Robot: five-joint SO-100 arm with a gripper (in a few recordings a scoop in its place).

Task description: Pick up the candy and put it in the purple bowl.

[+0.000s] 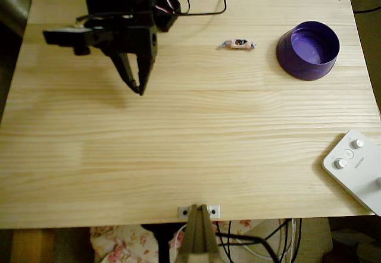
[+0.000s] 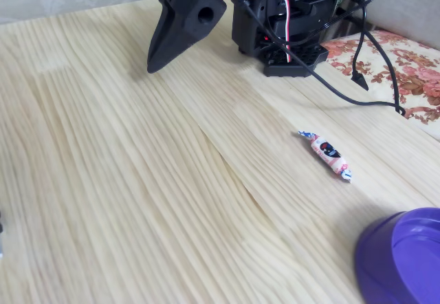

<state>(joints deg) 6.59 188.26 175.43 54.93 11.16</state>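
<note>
On the pale pine-plank desk [image 1: 190, 156], the black two-finger gripper [image 1: 140, 87] hung at upper left of the overhead view with jaws clenched and empty, the round deep-purple plastic bowl [image 1: 308, 50] sat at upper right, and the tiny pinkish-wrapped candy [image 1: 237, 44] lay between them, nearer the bowl.

Table [image 1: 178, 156] was pale matt pine with visible grain, purple bowl [image 1: 308, 50] smooth glossy plastic, candy [image 1: 237, 44] in shiny crinkled wrapper, gripper [image 1: 140, 89] matt black plastic, white box [image 1: 356, 168] satin plastic.
</note>
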